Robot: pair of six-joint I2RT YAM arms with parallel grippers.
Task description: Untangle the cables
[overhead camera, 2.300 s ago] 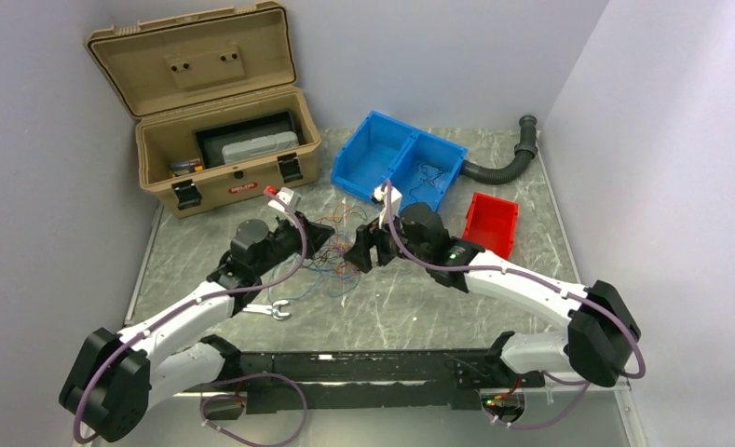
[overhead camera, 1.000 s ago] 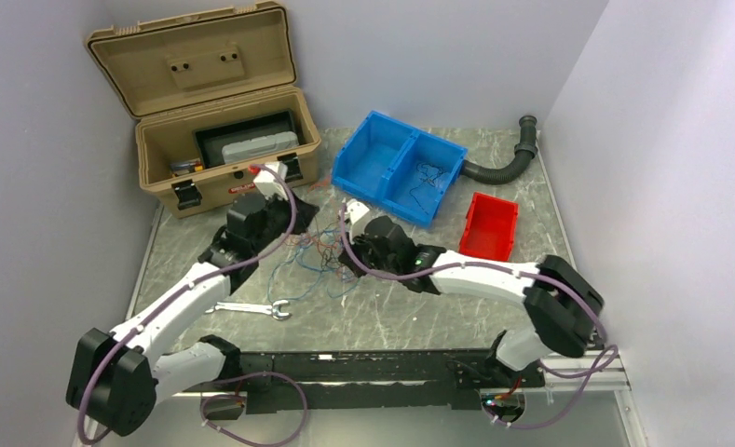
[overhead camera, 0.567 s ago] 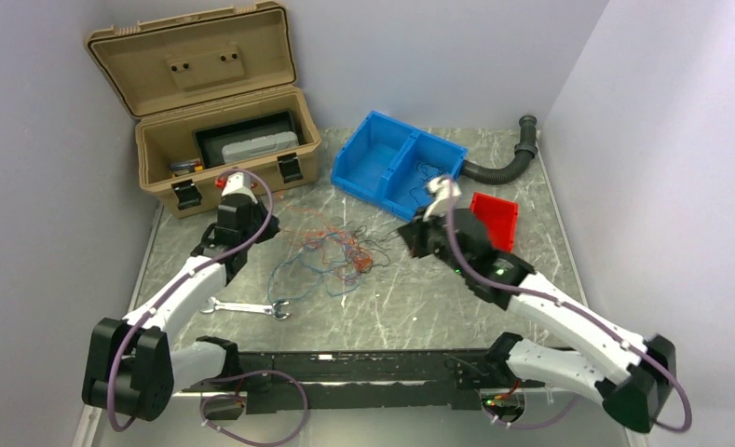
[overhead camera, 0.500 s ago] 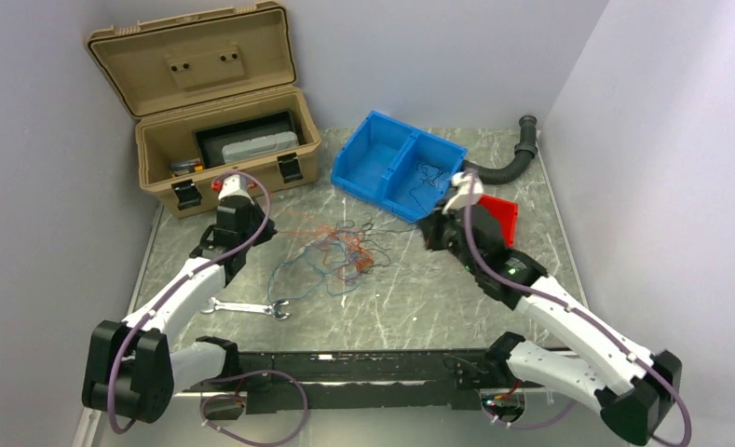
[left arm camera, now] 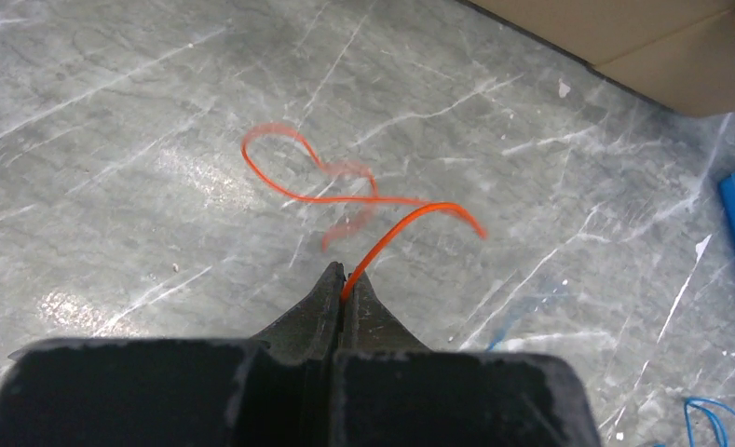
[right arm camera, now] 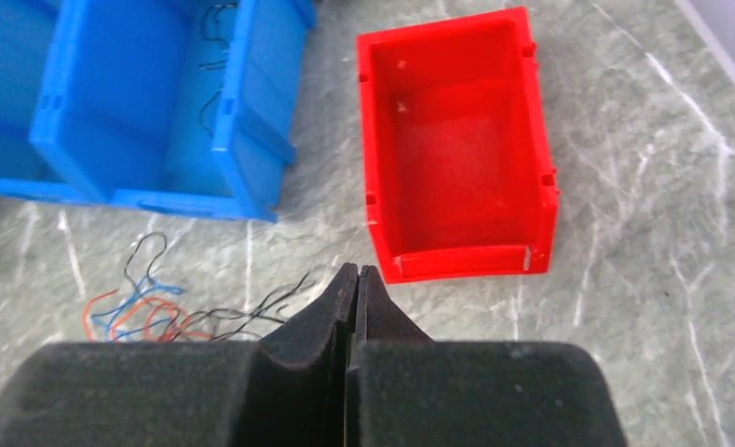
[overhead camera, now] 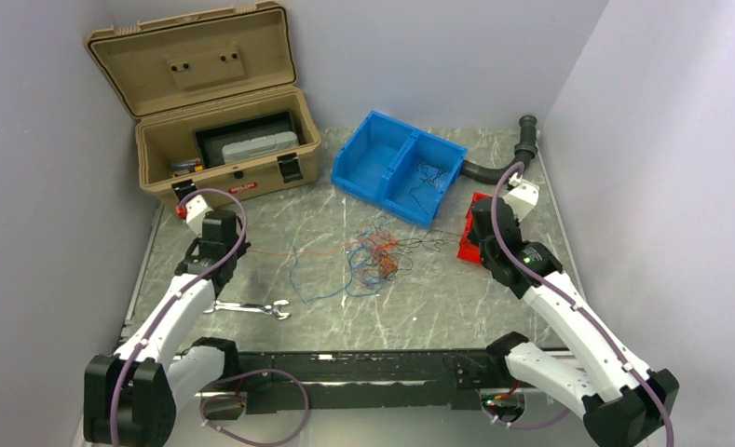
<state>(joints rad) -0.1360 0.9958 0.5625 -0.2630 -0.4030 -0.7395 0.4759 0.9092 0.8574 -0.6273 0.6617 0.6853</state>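
Observation:
The cables [overhead camera: 378,253] lie mid-table as a small knot of orange, blue and black wires. One orange wire [overhead camera: 289,251] runs left from it, stretched towards my left gripper [overhead camera: 228,251]. In the left wrist view the left gripper [left arm camera: 345,277] is shut on that orange wire [left arm camera: 410,216], which curls away over the table. My right gripper [overhead camera: 468,247] sits beside the red bin [overhead camera: 503,212]. In the right wrist view the right gripper [right arm camera: 354,272] is shut. Black strands [right arm camera: 242,317] from the cables reach its left finger; whether one is pinched is hidden.
A blue two-part bin [overhead camera: 405,158] at the back holds a few thin wires [overhead camera: 428,177]. An open tan case [overhead camera: 224,177] stands back left. A wrench [overhead camera: 251,308] lies front left. A black corrugated hose [overhead camera: 503,168] curves at the back right.
Both arms have drawn apart: the left gripper moved left, pulling an orange wire out straight, and the right gripper moved right to the red bin. The knot shifted right.

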